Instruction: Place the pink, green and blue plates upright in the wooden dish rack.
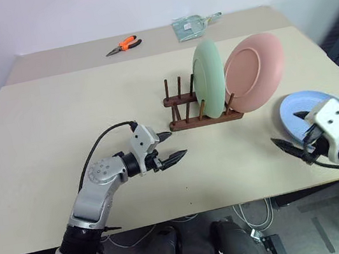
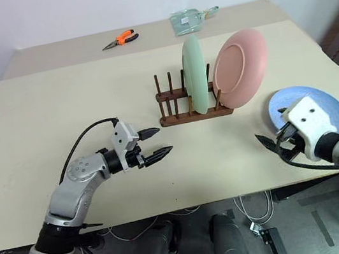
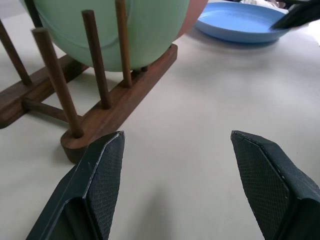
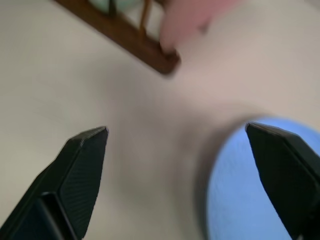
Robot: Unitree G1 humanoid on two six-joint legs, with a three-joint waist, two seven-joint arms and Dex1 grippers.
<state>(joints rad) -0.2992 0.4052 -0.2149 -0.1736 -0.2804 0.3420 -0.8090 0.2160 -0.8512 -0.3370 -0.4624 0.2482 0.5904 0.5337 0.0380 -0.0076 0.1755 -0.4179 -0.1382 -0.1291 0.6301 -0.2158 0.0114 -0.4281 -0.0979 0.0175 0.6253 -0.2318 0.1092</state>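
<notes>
1. Worktop [image 1: 58, 119]: a pale surface carrying all the objects. The eye views take in most of its spread.
2. Rack [image 1: 182, 107]: dark wood, two rails with upright pegs, near the middle of the worktop. The left wrist view shows its near rail end and pegs close up; the right wrist view shows one rail end, blurred.
3. Green plate [image 1: 210, 78]: upright between the pegs at the rack's right part. In the left wrist view its lower edge sits down between the rails.
4. Pink plate [image 1: 254, 71]: on edge at the rack's right end, just right of the green plate and leaning away from it. Whether it sits between pegs cannot be told.
5. Blue plate [image 1: 299, 113]: flat on the worktop, right of the rack and apart from it.
6. Left pincer [image 1: 171, 147]: spread, holding nothing, low over the worktop in front of the rack's left end. Its wrist view shows bare worktop between the two fingers [image 3: 95, 185] and the rack just beyond.
7. Right pincer [image 2: 274, 145]: spread wide, empty, at the near edge of the blue plate. In its wrist view one finger [image 4: 285, 165] lies over the blue rim and the other over bare worktop; contact cannot be told.
8. Pliers [image 1: 123, 45], orange-handled, and a clear bag [image 1: 191, 25]: at the far edge of the worktop, seen in the eye views.
</notes>
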